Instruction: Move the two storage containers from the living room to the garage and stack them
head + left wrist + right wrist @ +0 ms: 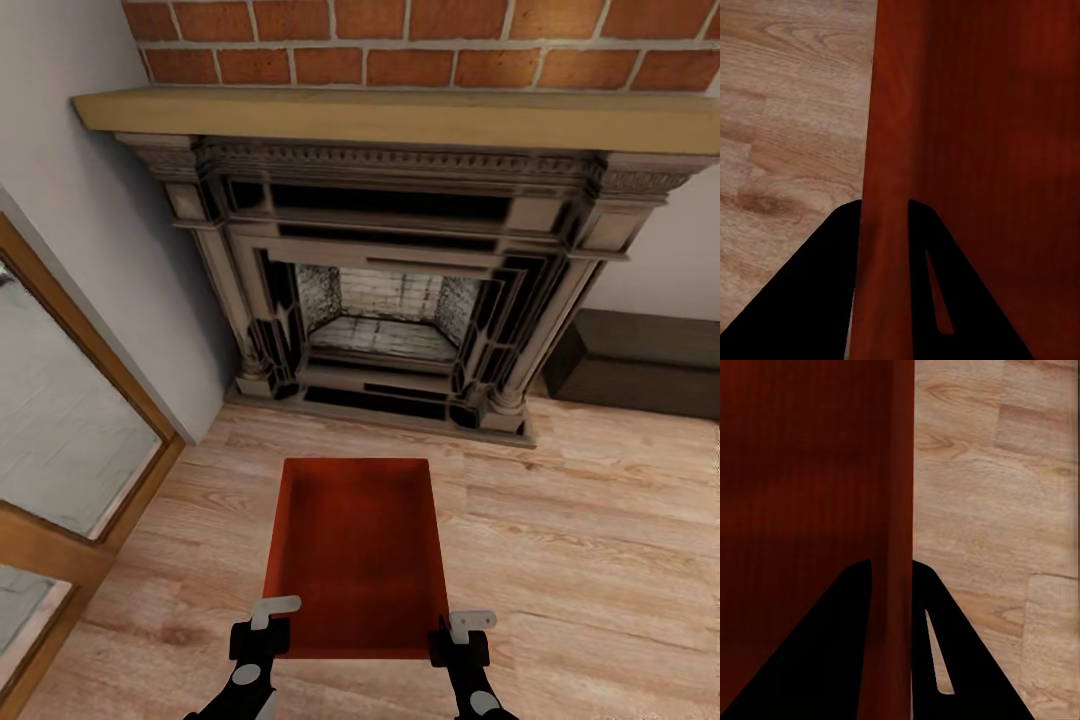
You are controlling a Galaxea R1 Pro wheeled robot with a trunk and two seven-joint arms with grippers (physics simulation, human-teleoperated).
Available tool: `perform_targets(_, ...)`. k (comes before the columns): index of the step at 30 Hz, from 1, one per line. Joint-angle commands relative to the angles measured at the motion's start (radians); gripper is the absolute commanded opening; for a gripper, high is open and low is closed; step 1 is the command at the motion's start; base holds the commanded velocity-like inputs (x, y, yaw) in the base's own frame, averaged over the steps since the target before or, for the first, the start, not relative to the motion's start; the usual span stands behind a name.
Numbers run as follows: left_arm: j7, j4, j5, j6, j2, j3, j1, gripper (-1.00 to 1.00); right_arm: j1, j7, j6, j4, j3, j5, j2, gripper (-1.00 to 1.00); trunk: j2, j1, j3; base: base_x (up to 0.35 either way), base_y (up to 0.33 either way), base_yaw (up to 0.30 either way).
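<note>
Red-orange rectangular open-topped storage container (355, 550) with thin plain walls is held up lower centre above light wood plank floor (580, 540), left pincer (262, 628) and right pincer (462, 636) each clamped on a side wall.

Count, head view:
- Storage container (355, 550), red-orange, open-topped: 1.
- Grippers: 2, the left gripper (262, 632) and the right gripper (460, 640), one at each near corner of the container.
- Fireplace (400, 290), dark and ornate: 1, with 1 wood mantel shelf (400, 118) above it.
- Wood-framed glass door (70, 460): 1 frame; 2 panes visible in it.
- Dark low step (640, 365) beside the fireplace: 1.

Each wrist view: 2 dark fingers astride 1 container wall.
</note>
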Motion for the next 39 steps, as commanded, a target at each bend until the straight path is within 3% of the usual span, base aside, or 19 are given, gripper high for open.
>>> perform_targets(1, 0.011, 0.004, 0.029, 0.0, -0.001, -0.005, 0.0, -1.0, -0.001, -0.001, -0.013, -0.019, 0.008, -0.009, 0.0, -1.0, -0.001, 0.0, 0.0, 0.0, 0.0, -0.135)
perform_targets(39, 0.006, 0.004, 0.028, 0.001, 0.001, -0.005, 0.0, -1.0, -0.001, 0.0, -0.015, -0.02, 0.008, -0.009, 0.0, -1.0, -0.001, 0.0, 0.053, 0.0, 0.0, -0.126)
